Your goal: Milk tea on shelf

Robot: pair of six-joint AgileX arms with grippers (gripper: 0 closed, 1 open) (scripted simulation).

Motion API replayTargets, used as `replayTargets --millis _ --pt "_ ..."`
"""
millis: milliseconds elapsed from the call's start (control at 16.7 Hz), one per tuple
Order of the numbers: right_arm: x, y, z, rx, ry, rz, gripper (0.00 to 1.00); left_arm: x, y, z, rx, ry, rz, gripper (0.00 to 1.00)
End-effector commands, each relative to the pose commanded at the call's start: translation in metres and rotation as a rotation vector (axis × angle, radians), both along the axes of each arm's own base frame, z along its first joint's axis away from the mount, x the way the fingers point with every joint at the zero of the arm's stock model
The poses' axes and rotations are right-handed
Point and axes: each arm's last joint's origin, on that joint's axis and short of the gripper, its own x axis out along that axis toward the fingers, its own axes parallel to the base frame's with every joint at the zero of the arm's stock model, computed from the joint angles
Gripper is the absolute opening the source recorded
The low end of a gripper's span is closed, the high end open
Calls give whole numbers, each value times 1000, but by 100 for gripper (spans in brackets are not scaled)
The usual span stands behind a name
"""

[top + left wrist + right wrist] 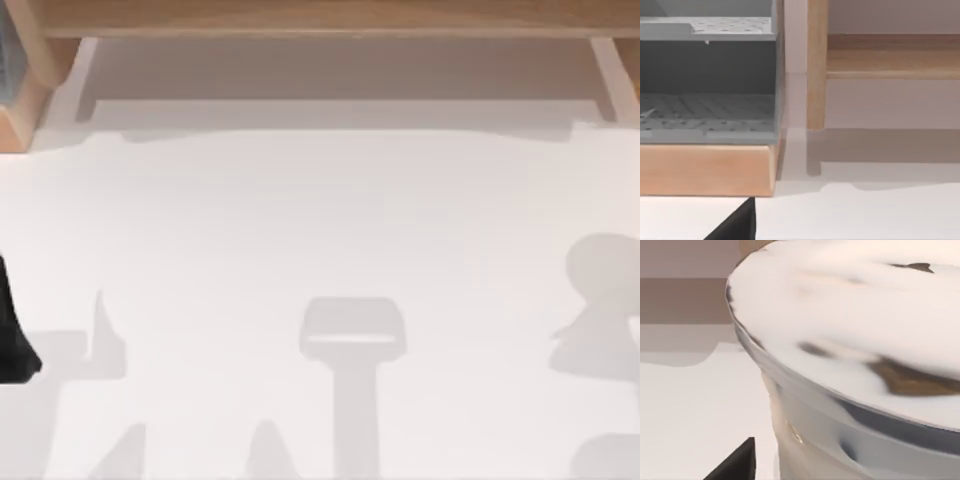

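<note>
Top view: the shelf (320, 18) is running along the far edge of the white table (320, 250), its wooden board spanning the width, a wooden side panel at the left and its shadow showing beneath. The left arm (12, 330) is sitting at the table's left edge as a dark shape; can't tell what its fingers are doing. Left wrist view is looking at the shelf's wooden upright (816, 65) and board, with a grey perforated rack (707, 80) standing on a wooden base (705, 170) just beside it. Right wrist view: the milk tea (855, 365) is sitting right up against the camera, white lid on top, clear wall below, with the table and shelf behind it. One dark fingertip (737, 462) is showing near the cup; can't tell whether the right gripper is gripping it or not.
</note>
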Motion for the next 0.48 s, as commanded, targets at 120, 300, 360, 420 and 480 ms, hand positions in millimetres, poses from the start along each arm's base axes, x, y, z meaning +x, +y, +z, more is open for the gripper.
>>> replayTargets --millis 120,300,360,420,480 --pt "12 1 -3 -2 -5 0 100 0 0 0 0 0 0 100" --pt "13 2 -3 -2 -6 0 100 0 0 0 0 0 0 100" --pt "13 2 -3 -2 -6 0 100 0 0 0 0 0 0 100" --pt "13 2 -3 -2 -6 0 92 0 0 0 0 0 0 100" --pt "13 2 -3 -2 -6 0 85 0 0 0 0 0 0 100"
